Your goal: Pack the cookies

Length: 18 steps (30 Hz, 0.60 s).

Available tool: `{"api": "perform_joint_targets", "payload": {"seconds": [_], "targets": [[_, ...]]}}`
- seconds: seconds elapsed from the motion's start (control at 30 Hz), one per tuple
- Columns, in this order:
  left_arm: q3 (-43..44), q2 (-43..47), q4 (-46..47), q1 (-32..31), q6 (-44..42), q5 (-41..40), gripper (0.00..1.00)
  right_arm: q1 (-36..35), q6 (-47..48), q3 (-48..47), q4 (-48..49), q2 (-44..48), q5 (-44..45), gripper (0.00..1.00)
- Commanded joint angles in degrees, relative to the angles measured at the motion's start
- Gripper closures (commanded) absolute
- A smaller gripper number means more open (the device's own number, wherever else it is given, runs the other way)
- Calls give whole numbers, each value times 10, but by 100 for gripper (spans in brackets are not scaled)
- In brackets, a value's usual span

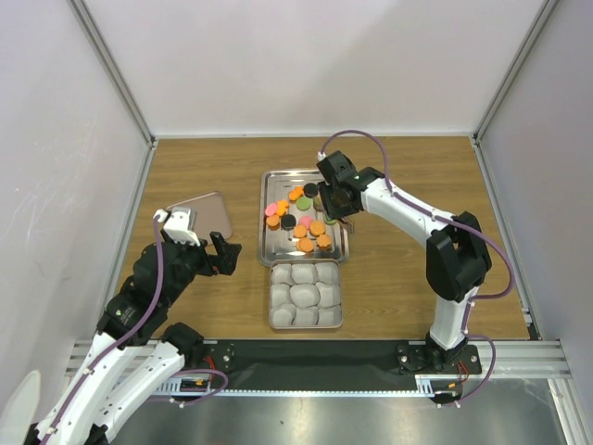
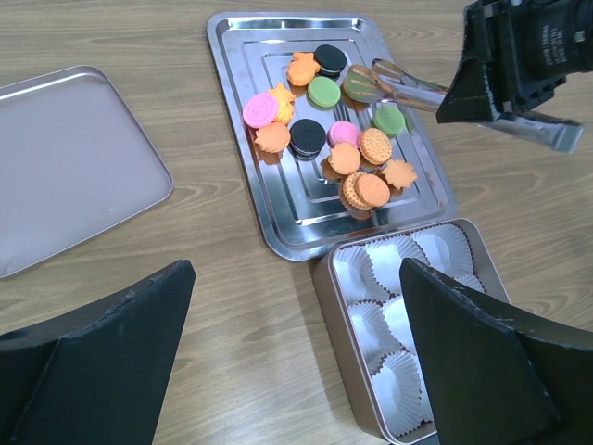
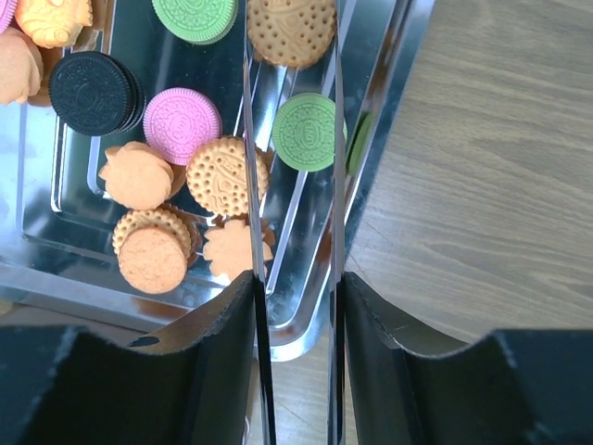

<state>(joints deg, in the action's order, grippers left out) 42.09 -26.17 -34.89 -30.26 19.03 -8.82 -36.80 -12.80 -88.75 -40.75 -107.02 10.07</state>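
Note:
The cookies (image 1: 301, 222) lie in a loose pile on a steel tray (image 1: 269, 250): orange, tan, black, green and pink discs (image 2: 345, 158). My right gripper (image 1: 335, 199) is shut on a pair of metal tongs (image 2: 417, 91), with both blades (image 3: 248, 139) pinched between its black fingers (image 3: 213, 352). The tong tips straddle a tan cookie (image 3: 292, 28) at the tray's right side, and a green cookie (image 3: 304, 130) lies below between the blades. Whether the tan cookie is lifted I cannot tell. My left gripper (image 2: 296, 278) hangs open over bare wood, left of the box.
A rose-gold box (image 1: 306, 295) filled with white paper cups (image 2: 389, 278) sits just in front of the tray. Its flat lid (image 1: 208, 218) lies to the left on the wooden table (image 1: 408, 269). White walls close in three sides.

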Motion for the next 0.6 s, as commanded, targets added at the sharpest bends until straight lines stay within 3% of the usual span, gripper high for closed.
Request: {"api": "perform_joint_targets", "payload": {"seconds": [0.0, 0.33, 0.57], "targets": [[0, 5, 15, -4, 0, 0, 0, 1, -3, -27, -4, 58, 18, 79], [0, 2, 16, -4, 0, 2, 0, -8, -19, 7, -23, 162, -21, 81], [0, 8, 15, -4, 0, -1, 0, -70, -29, 72, -69, 267, -56, 80]]}}
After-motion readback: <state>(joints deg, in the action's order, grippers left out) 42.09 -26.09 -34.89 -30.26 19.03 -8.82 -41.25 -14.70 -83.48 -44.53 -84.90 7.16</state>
